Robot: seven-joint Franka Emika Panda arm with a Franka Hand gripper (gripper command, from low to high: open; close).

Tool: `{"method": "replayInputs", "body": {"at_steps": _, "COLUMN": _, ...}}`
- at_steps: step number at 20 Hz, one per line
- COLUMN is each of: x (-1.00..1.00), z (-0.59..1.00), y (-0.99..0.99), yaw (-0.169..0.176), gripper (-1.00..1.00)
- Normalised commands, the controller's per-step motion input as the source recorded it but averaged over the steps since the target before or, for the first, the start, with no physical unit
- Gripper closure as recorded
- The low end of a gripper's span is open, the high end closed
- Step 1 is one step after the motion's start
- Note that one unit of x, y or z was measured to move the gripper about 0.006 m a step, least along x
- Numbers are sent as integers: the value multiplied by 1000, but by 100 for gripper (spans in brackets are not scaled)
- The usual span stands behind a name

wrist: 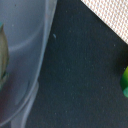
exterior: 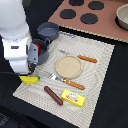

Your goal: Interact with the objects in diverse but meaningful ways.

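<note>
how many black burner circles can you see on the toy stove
4. All on the brown stove board at the exterior view's top: one at the left, one centre, one further back, one cut off by the top edge. More may lie outside the frame.

Both pictures are small, soft and grainy. The exterior view is evenly lit from above, with short, faint shadows beside the things on the pale mat (exterior: 85, 60); the dark worktop (exterior: 112, 100) swallows detail. The white arm (exterior: 15, 30) is bright, nearly washed out. The wrist view is dim and heavily blurred, with a grey pan over one side.
</note>
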Motion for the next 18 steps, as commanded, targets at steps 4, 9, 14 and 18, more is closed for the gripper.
{"method": "replayInputs", "body": {"at_steps": 4, "x": 5, "z": -65, "y": -76, "yaw": 0, "gripper": -100}}
{"method": "replayInputs", "body": {"at_steps": 9, "x": 0, "z": -68, "y": -79, "yaw": 0, "gripper": 100}}
{"method": "replayInputs", "body": {"at_steps": 14, "x": 0, "z": -30, "y": -101, "yaw": 0, "gripper": 100}}
{"method": "replayInputs", "body": {"at_steps": 18, "x": 3, "z": -22, "y": -94, "yaw": 0, "gripper": 100}}
